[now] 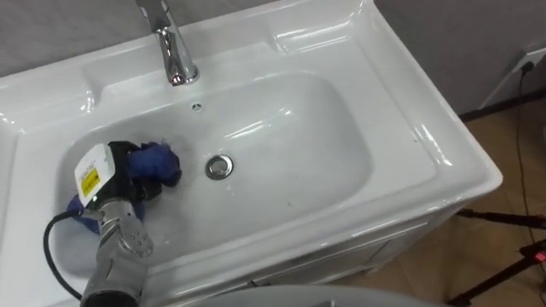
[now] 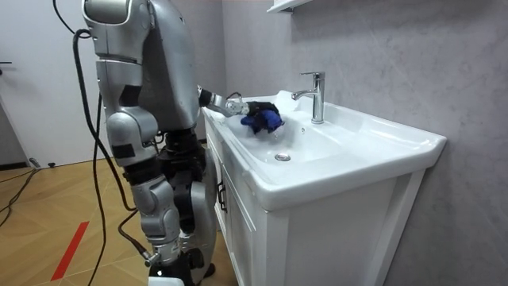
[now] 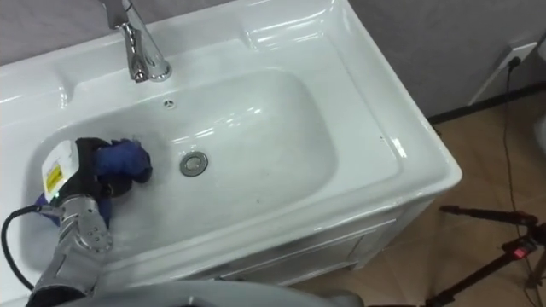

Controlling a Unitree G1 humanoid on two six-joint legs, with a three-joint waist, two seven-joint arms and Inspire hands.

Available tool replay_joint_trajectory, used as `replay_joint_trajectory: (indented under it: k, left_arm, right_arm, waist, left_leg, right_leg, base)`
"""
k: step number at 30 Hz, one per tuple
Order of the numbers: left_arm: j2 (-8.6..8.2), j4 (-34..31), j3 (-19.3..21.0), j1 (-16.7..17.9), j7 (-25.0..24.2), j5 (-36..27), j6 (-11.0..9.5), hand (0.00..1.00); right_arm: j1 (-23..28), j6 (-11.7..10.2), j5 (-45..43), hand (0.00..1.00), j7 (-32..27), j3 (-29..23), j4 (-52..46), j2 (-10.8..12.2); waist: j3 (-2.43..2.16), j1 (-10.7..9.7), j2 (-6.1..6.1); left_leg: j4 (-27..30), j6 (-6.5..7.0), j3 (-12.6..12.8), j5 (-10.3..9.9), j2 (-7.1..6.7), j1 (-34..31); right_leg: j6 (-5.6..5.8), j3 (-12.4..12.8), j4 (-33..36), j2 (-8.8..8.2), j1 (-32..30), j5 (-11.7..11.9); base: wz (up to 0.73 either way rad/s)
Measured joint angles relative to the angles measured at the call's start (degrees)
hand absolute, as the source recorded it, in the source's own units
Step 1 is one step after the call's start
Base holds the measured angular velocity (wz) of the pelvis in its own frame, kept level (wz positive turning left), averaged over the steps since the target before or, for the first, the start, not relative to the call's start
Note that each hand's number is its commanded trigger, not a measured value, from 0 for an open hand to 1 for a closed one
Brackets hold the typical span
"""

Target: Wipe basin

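Observation:
The white basin (image 1: 299, 145) is set in a white vanity top. My left hand (image 1: 128, 175) reaches in from the lower left and rests on the left part of the bowl. Its fingers are curled round a blue cloth (image 1: 159, 162), which is pressed to the bowl's floor just left of the drain (image 1: 219, 166). A little more blue cloth shows under the wrist. In the room view I stand upright at the front of the vanity, with the left hand (image 2: 255, 107) and the blue cloth (image 2: 263, 120) over the basin (image 2: 317, 147).
A chrome faucet (image 1: 175, 51) stands on the back rim, behind the hand. A small overflow hole (image 1: 196, 106) sits in the back wall. The cabinet (image 2: 238, 230) is under the basin. On the wooden floor at right stands a tripod leg (image 1: 503, 273).

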Motion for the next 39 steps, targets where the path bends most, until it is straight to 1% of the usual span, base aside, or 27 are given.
replay_joint_trajectory:
  k: [1, 3, 7, 11, 17, 21, 23, 26, 27, 28, 30, 31, 33, 36, 37, 38, 39]
  left_arm:
    - [0.00, -2.55, 0.52, 0.00, 0.53, -0.02, 0.03, 1.00]
    - [0.10, -5.66, 0.87, -0.12, 1.76, 0.02, 0.01, 1.00]
    - [0.75, -7.83, 1.17, -0.36, 2.80, 0.04, -0.01, 1.00]
    - [0.81, -8.75, 2.07, -0.36, 2.93, 0.03, -0.01, 1.00]
    - [0.95, -12.04, 2.97, -0.37, 4.43, -0.02, -0.05, 1.00]
    - [1.32, -12.11, 3.97, -0.35, 5.17, -0.02, -0.04, 1.00]
    - [1.33, -12.05, 5.14, -0.33, 5.18, -0.17, -0.03, 1.00]
    - [2.36, -10.85, 6.95, -0.25, 5.24, -1.06, 0.41, 1.00]
    - [3.03, -10.12, 7.64, -0.15, 5.24, -1.15, 0.91, 1.00]
    - [3.72, -10.06, 7.89, 0.24, 5.24, -1.16, 1.66, 1.00]
    - [4.09, -10.06, 8.49, 0.73, 5.40, -1.15, 2.26, 1.00]
    - [4.28, -10.06, 9.16, 1.55, 5.66, -1.14, 2.50, 1.00]
    - [4.75, -10.03, 10.42, 2.59, 5.85, -1.15, 2.71, 1.00]
    - [4.95, -8.69, 12.56, 2.65, 7.14, -1.18, 2.80, 1.00]
    - [5.07, -8.14, 12.67, 2.67, 7.50, -1.18, 2.83, 1.00]
    - [5.10, -7.59, 12.86, 2.92, 7.53, -1.18, 2.87, 1.00]
    - [5.10, -7.23, 13.06, 4.00, 7.55, -1.18, 2.79, 1.00]
  right_arm:
    - [-0.14, -0.08, 0.01, 0.00, -0.04, 0.22, 0.58, 0.07]
    - [-0.38, -0.09, 0.02, 0.00, -0.04, 0.56, 1.58, 0.22]
    - [-0.79, -0.10, 0.43, 0.00, 0.04, 2.19, 3.08, 0.64]
    - [-1.20, -0.13, 0.84, 0.00, 0.60, 2.67, 3.97, 0.97]
    - [-1.05, -0.38, 2.55, 0.00, 0.66, 2.74, 3.98, 0.87]
    - [-1.21, -0.37, 2.78, 0.00, 1.35, 2.66, 3.77, 0.77]
    - [-0.98, -0.34, 2.74, 0.00, 1.87, 2.66, 3.81, 0.56]
    - [-0.98, -0.03, 2.73, 0.00, 2.20, 2.66, 3.81, 0.14]
    - [-0.97, 0.18, 2.65, 0.00, 2.47, 2.66, 3.76, -0.22]
    - [-0.83, 0.21, 2.66, 0.00, 2.47, 2.65, 3.72, -0.56]
    - [-0.50, 0.26, 2.67, 0.00, 2.43, 2.66, 3.72, -1.02]
    - [-0.39, 0.26, 2.61, 0.00, 2.44, 2.65, 3.65, -1.34]
    - [-0.02, 0.25, 2.31, 0.00, 2.45, 2.63, 2.86, -1.69]
    - [1.27, 0.26, 2.15, 0.00, 2.46, 2.63, 1.57, -2.04]
    - [1.37, 0.26, 1.86, 0.00, 2.45, 2.62, 1.53, -2.05]
    - [1.54, 0.29, 0.79, 0.00, 2.44, 2.60, 1.62, -2.04]
    - [1.52, 0.34, -0.17, 0.00, 2.40, 2.47, 1.84, -2.05]
  waist:
    - [0.05, -0.07, -0.18]
    - [0.06, -0.02, -0.36]
    - [-0.08, 0.06, 0.00]
    - [-0.42, 0.16, 0.58]
    - [-0.32, 0.19, 0.98]
    - [-0.29, 0.91, 1.60]
    - [-0.24, 1.34, 1.55]
    - [-0.23, 1.94, 1.59]
    - [-0.24, 2.18, 1.60]
    - [-0.26, 2.62, 1.61]
    - [-0.26, 3.11, 1.55]
    - [-0.27, 3.41, 1.57]
    - [-0.30, 3.50, 1.62]
    - [-0.34, 4.23, 1.71]
    - [-0.35, 4.40, 1.76]
    - [-0.38, 4.99, 1.88]
    - [-0.39, 5.10, 1.97]
  left_leg:
    - [0.13, 0.01, -0.20, 0.00, -0.15, -0.36]
    - [0.72, 0.01, -0.64, 0.00, -0.42, -1.15]
    - [0.76, 0.02, -0.72, 0.00, -0.60, -1.28]
    - [0.76, 0.02, -0.74, 0.00, -0.61, -1.28]
    - [0.75, 0.02, -1.44, 0.00, -0.60, -1.44]
    - [0.75, 0.03, -1.51, 0.00, -0.59, -1.48]
    - [0.75, 0.04, -1.51, 0.01, -0.59, -1.43]
    - [0.75, 0.16, -1.52, 0.09, -0.67, -1.43]
    - [0.75, 0.18, -1.53, 0.10, -0.74, -1.43]
    - [0.75, 0.19, -1.53, 0.10, -0.80, -1.43]
    - [0.75, 0.19, -1.56, 0.11, -0.92, -1.44]
    - [0.74, 0.20, -1.63, 0.11, -0.98, -1.54]
    - [0.75, 0.20, -1.70, 0.11, -1.00, -1.80]
    - [0.70, 0.20, -2.02, 0.11, -1.00, -1.99]
    - [0.68, 0.20, -2.07, 0.11, -1.00, -1.99]
    - [0.65, 0.20, -2.19, 0.11, -1.00, -1.93]
    - [0.61, 0.20, -2.24, 0.11, -1.00, -1.83]
  right_leg:
    - [0.04, -0.29, -0.39, -0.12, 0.01, -0.03]
    - [0.14, -0.95, -0.72, -0.42, -0.04, -0.08]
    - [0.30, -1.21, -0.74, -0.62, -0.04, -0.18]
    - [0.30, -1.32, -0.69, -0.66, -0.04, -0.17]
    - [0.30, -2.34, -0.58, -0.65, 0.08, -0.17]
    - [0.30, -2.46, -0.57, -0.62, 0.03, -0.17]
    - [0.30, -2.48, -0.58, -0.61, 0.05, -0.17]
    - [0.32, -2.52, -0.64, -0.70, 0.04, -0.20]
    - [0.37, -2.53, -0.65, -0.77, 0.04, -0.24]
    - [0.41, -2.51, -0.68, -0.84, 0.04, -0.26]
    - [0.48, -2.54, -0.69, -0.96, 0.03, -0.30]
    - [0.52, -2.55, -0.69, -0.99, 0.02, -0.33]
    - [0.53, -2.59, -0.69, -0.99, -0.15, -0.33]
    - [0.53, -2.80, -0.65, -0.95, -0.26, -0.33]
    - [0.53, -2.80, -0.65, -0.94, -0.24, -0.33]
    - [0.53, -2.79, -0.63, -0.93, -0.26, -0.33]
    - [0.53, -2.81, -0.61, -0.93, -0.22, -0.33]
  base:
    - [0.14]
    - [0.15]
    - [0.05]
    - [0.00]
    - [0.07]
    - [0.00]
    - [0.00]
    - [0.00]
    - [0.00]
    - [0.00]
    - [0.00]
    - [0.04]
    - [0.02]
    - [0.03]
    - [0.00]
    - [0.00]
    - [0.00]
